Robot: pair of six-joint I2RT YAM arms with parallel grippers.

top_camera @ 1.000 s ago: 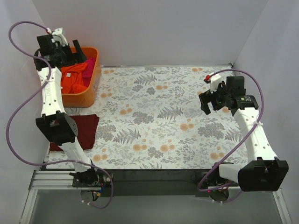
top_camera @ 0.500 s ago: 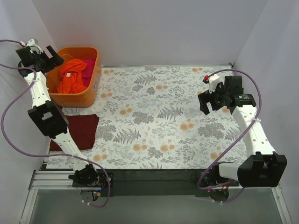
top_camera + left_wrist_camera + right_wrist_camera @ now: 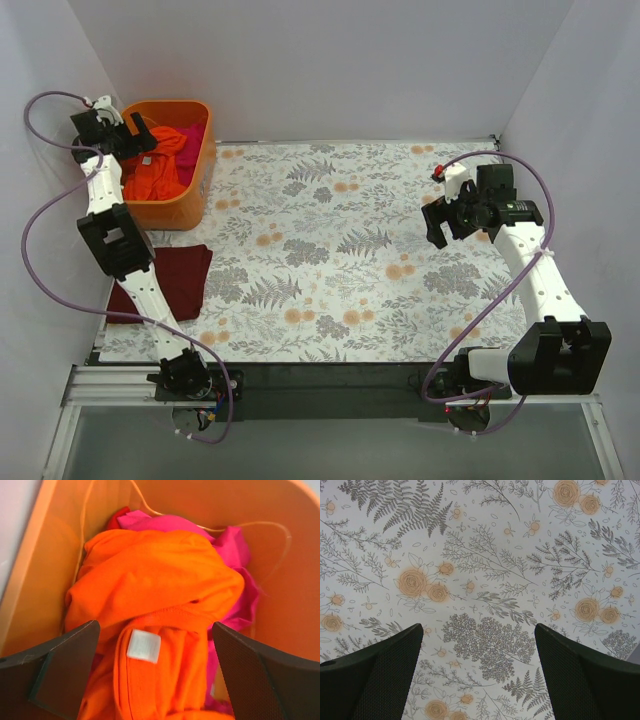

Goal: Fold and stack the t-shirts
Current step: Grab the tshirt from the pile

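Left claw (image 3: 155, 626) hovers spread over the orange t-shirt (image 3: 155, 580), tangled with the pink t-shirt (image 3: 235, 545), so it risks hauling both

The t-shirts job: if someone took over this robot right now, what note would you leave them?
Left gripper: open, empty, hanging over the orange tub, just above the orange-red t-shirt.
Right gripper: open, empty, above bare flowered table.
Shirts: the orange-red one lies crumpled on top in the tub, with the magenta-pink t-shirt beneath and beside it. The maroon t-shirt lies flat at the table's left edge, partly hidden by the left arm.
Done: maroon looks folded.
Left: take out, fold and stack the orange-red and magenta-pink shirts.
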